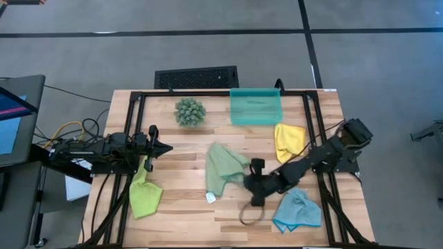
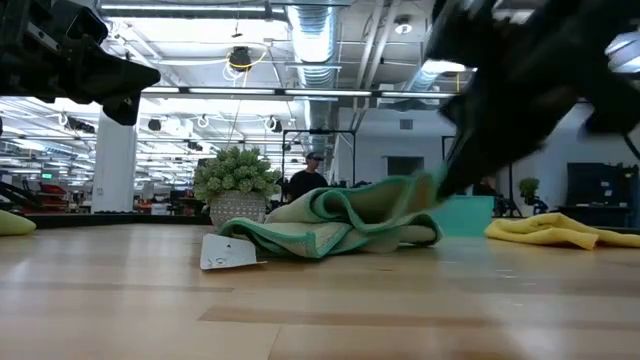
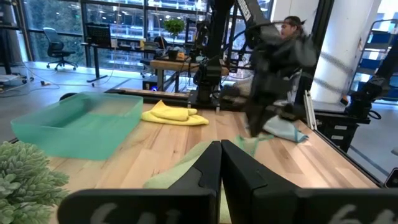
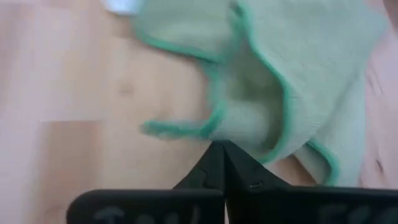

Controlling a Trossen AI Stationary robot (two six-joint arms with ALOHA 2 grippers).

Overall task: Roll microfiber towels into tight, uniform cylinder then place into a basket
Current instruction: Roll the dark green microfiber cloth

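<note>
**Right gripper pinched at the sage towel's edge**

The sage green towel [image 1: 223,169] lies crumpled near the middle of the table [image 1: 187,214], its long axis running from the far side toward the near edge, with a white tag [image 1: 211,198] at its near end. In the low view it sits as a loose heap with folds raised, not rolled.

The right gripper [image 4: 222,149] is at the towel's right-hand edge, its fingers pressed together; the green-trimmed hem lies right at their tips, but whether cloth is caught between them cannot be told.

The left gripper [image 3: 220,152] hovers over the left side of the table, fingers closed on nothing, above the lime green towel [image 1: 144,194].

The yellow towel [image 1: 288,140] lies just in front of the basket [image 1: 255,107], which stands at the far edge. The light blue towel [image 1: 297,211] sits near the front right corner.
</note>
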